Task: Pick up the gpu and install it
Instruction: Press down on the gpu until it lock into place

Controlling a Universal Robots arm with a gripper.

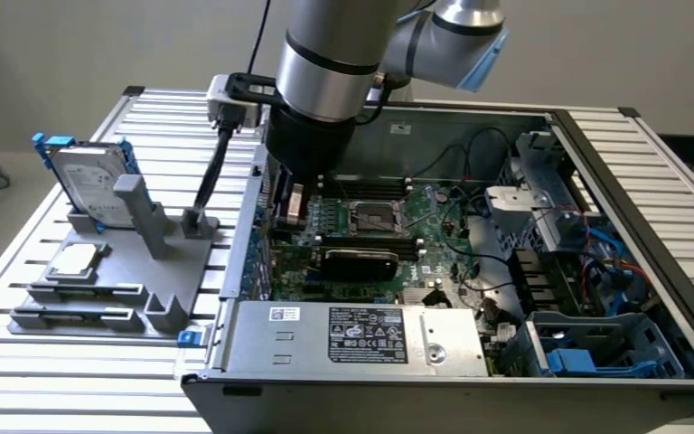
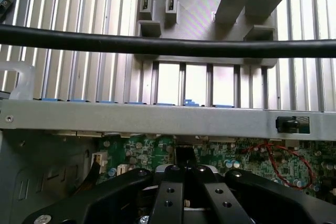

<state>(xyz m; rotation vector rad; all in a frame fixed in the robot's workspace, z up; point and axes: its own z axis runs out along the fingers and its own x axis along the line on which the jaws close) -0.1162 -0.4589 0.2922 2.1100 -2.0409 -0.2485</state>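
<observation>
Hovering inside open metal computer case (image 1: 636, 194), black gripper (image 2: 185, 174) clenched, fingers together, above green motherboard (image 1: 426, 237). Gpu (image 1: 360, 263), black rounded shroud, seated on board at gripper's 5 o'clock in exterior view.

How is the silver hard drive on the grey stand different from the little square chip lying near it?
The hard drive stands upright on edge in the grey holder; the square chip lies flat. The hard drive is the larger of the two and sits in a blue frame; the chip has none. Both have silver faces and rest on the same holder, outside the computer case.
</observation>
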